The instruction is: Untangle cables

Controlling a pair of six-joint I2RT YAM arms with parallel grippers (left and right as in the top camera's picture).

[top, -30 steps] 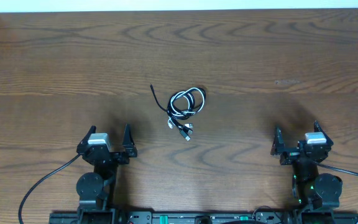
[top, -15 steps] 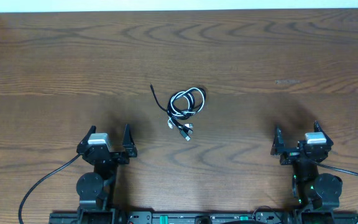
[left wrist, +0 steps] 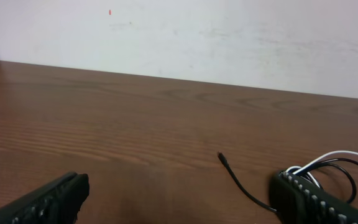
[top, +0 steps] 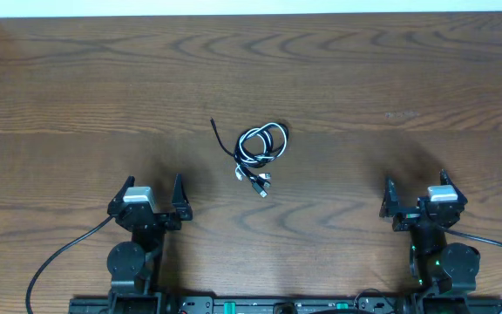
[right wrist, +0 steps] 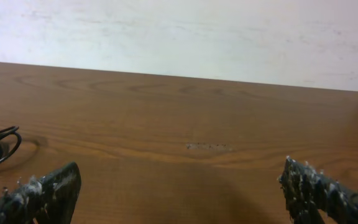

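- A thin black cord (top: 221, 139) and a thin white cord (top: 244, 146) lie looped together in the middle of the brown wooden table (top: 390, 70).
- The left gripper (top: 152, 186) and right gripper (top: 415, 185) gape wide, holding nothing, well apart from the cords.
- Best, I think: pinch the black loose tail and pull slowly.

A black cable (top: 221, 139) and a shorter white cable (top: 245, 145) lie tangled in one small coil at the middle of the overhead frame. The black tail trails toward the upper left. Their plug ends (top: 258, 180) are bunched just below the coil.

Even, soft overhead light; sharp frames, faint shadows, no glare.
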